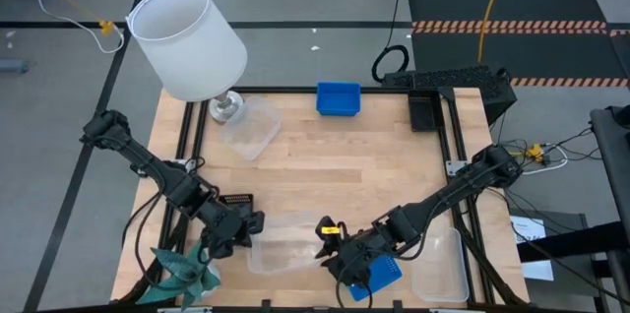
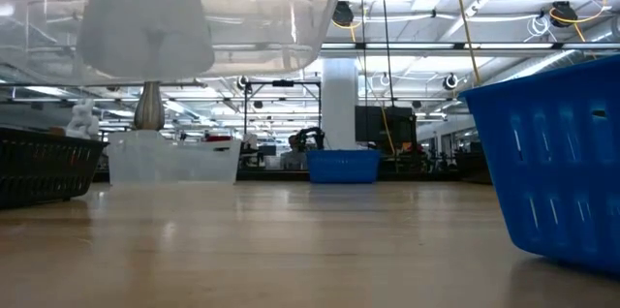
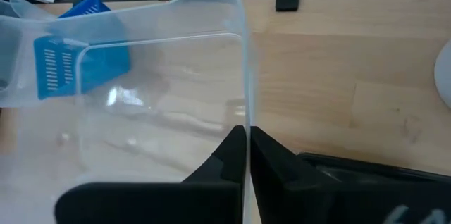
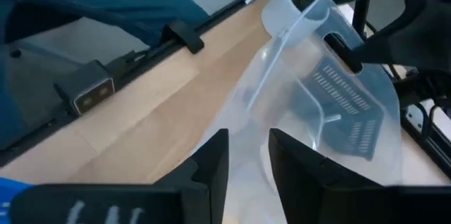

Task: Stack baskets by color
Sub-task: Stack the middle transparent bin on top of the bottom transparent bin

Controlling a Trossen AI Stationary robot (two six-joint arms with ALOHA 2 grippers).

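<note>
Two grippers met at one clear basket, lifted off the table at the near edge. The left gripper had its fingers pinched shut on the basket's end wall, the thin rim caught between them. The right gripper stood at the opposite end with its fingers partly apart astride the rim; whether they gripped it could not be told. A blue basket lay partly under the right gripper, a black basket just beside the left. The step in hand looked like a handover of the clear basket. Next, the right gripper would probably need a firm hold before the left let go, then carry toward another clear basket lying beside it.
</note>
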